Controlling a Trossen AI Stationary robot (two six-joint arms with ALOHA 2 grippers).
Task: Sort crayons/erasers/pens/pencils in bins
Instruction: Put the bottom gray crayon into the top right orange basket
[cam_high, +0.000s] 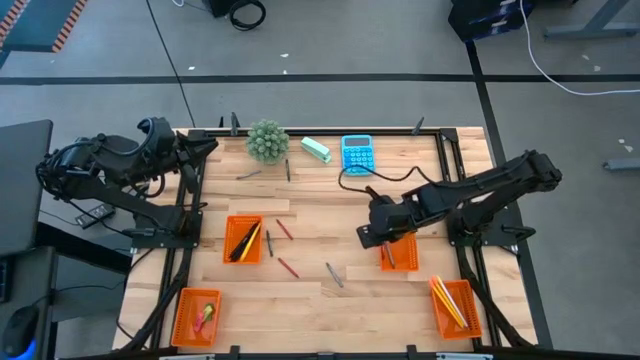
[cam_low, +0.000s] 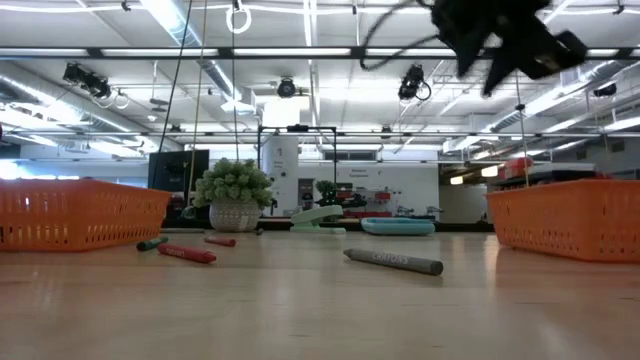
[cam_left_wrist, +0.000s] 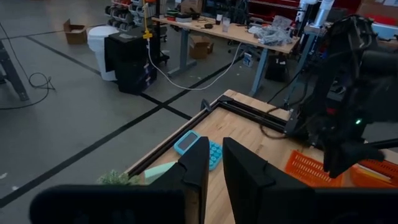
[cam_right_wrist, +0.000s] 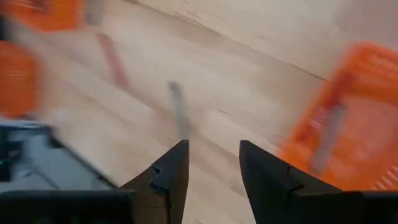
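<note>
High view, right gripper (cam_high: 366, 237): hangs above the table just beside the middle-right bin (cam_high: 399, 254), on the side toward the table's centre; the right wrist view shows its fingers (cam_right_wrist: 171, 177) parted with bare wood between them, gripping nothing.
Left gripper (cam_high: 207, 146): parked at the table's far left corner, off the work area; in the left wrist view its fingers (cam_left_wrist: 198, 174) stand close with a narrow gap and nothing between them.
Grey crayon (cam_high: 333, 274): lies flat on open wood near the table's centre, long axis diagonal, one end toward the far left, the other toward the near right; well apart from every bin.
Red crayons (cam_high: 284, 229): two lie loose just right of the middle-left bin (cam_high: 243, 240), both diagonal, apart from each other and from the bin wall; a second one sits nearer the front (cam_high: 288, 267).
Pens at the back (cam_high: 249, 174): two dark sticks near the plant (cam_high: 267, 141), one nearly crosswise, one pointing front to back.
Pencils (cam_high: 447, 302): lie in the near-right bin (cam_high: 455, 308), long axes running along its length.
Erasers (cam_high: 205, 314): small bits in the near-left bin (cam_high: 196, 317).
Open room: broad bare wood around the grey crayon and toward the front edge; the calculator (cam_high: 357, 154) and mint block (cam_high: 316, 150) keep to the far edge.
</note>
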